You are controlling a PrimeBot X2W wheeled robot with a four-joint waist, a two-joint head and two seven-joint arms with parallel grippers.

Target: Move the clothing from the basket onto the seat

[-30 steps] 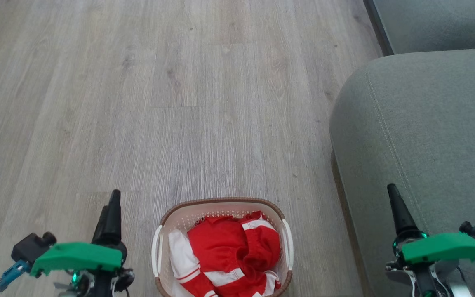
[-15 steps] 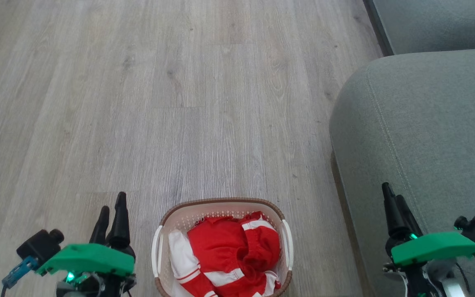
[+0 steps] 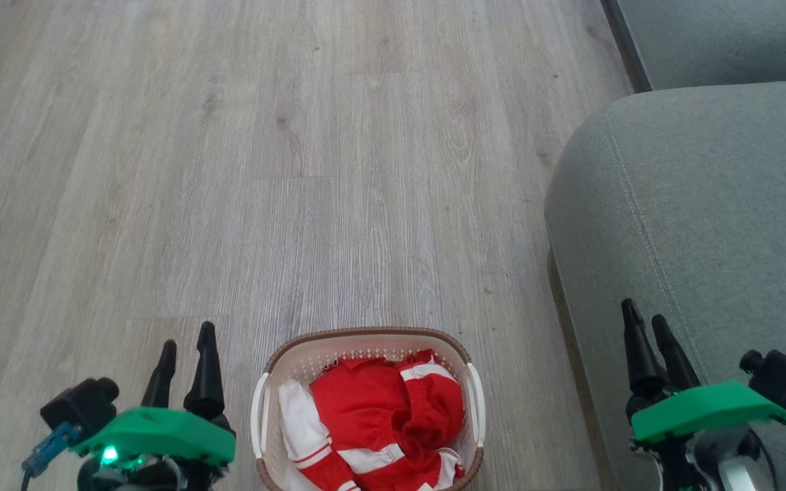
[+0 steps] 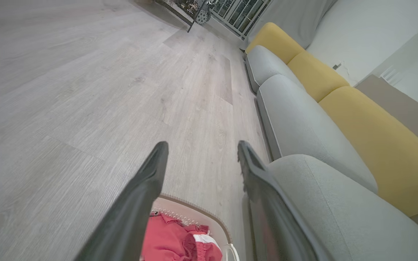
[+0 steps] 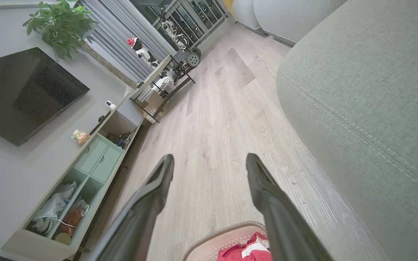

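Nearest the head camera, the left gripper (image 3: 188, 335) sits at the lower left. Its two long dark fingers are spread apart, released and holding nothing, above the pale grey wood-plank floor (image 3: 297, 170). The right gripper (image 3: 644, 311) sits at the lower right. Its fingers are likewise parted and empty, and in this view they overlap the front edge of the seat, a large grey-green upholstered sofa cushion (image 3: 707, 225) with a stitched seam.

Between the two grippers, at the bottom centre, the small oval cream perforated plastic basket with a brown braided-look rim (image 3: 366, 332) stands on the floor. A white handle (image 3: 258, 416) sits on each side. The basket is apart from both grippers and lies just beside the cushion's front.

The clothing, bright red soft fabric with white stripes and panels (image 3: 379, 409), lies bunched inside the basket and fills most of it. None of it lies on the seat.

In the left wrist view, a second grey seat cushion (image 4: 292, 123) follows farther along the sofa. Mustard-yellow back cushions (image 4: 368, 137) run behind both.

In the right wrist view, a low mint-green cabinet (image 5: 85, 174) stands against the far wall across the floor. A black flat screen (image 5: 24, 94) hangs above it. A green leafy plant (image 5: 62, 25) stands beyond that.
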